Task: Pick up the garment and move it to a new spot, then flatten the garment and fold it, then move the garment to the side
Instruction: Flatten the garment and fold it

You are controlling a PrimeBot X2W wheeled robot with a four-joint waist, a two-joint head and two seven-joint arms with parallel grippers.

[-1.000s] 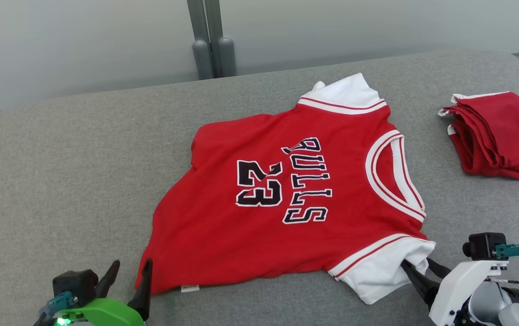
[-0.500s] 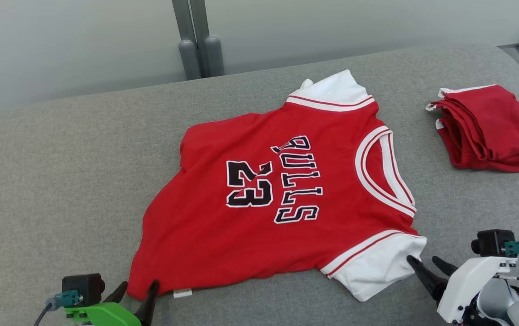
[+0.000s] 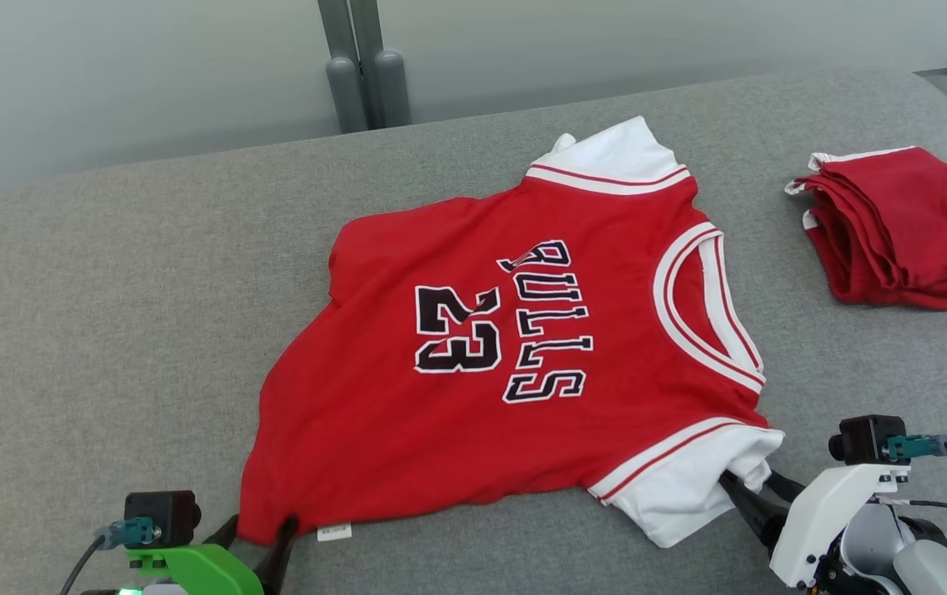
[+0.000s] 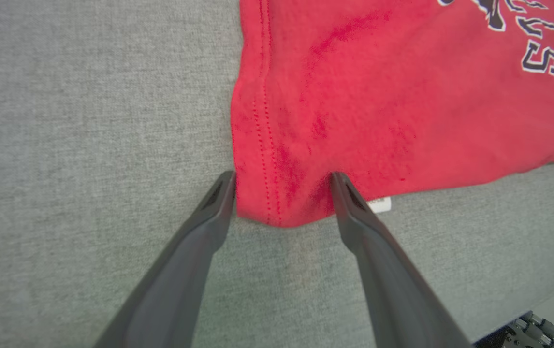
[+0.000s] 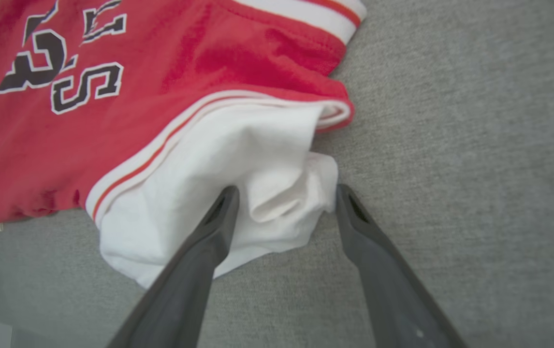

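Red jersey (image 3: pixel 515 347) with white sleeves, flat on grey cushion (image 3: pixel 110 289).

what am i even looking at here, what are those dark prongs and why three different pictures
It is a two-armed robot folding laundry. One picture looks down from its head; the other two come from cameras on its wrists. The dark prongs are fingers of each end effector. A red jersey lies spread on a grey padded surface, beside a folded red garment. The left end effector straddles the jersey's bottom corner and the right end effector its white sleeve. Both are open; nothing is gripped yet.
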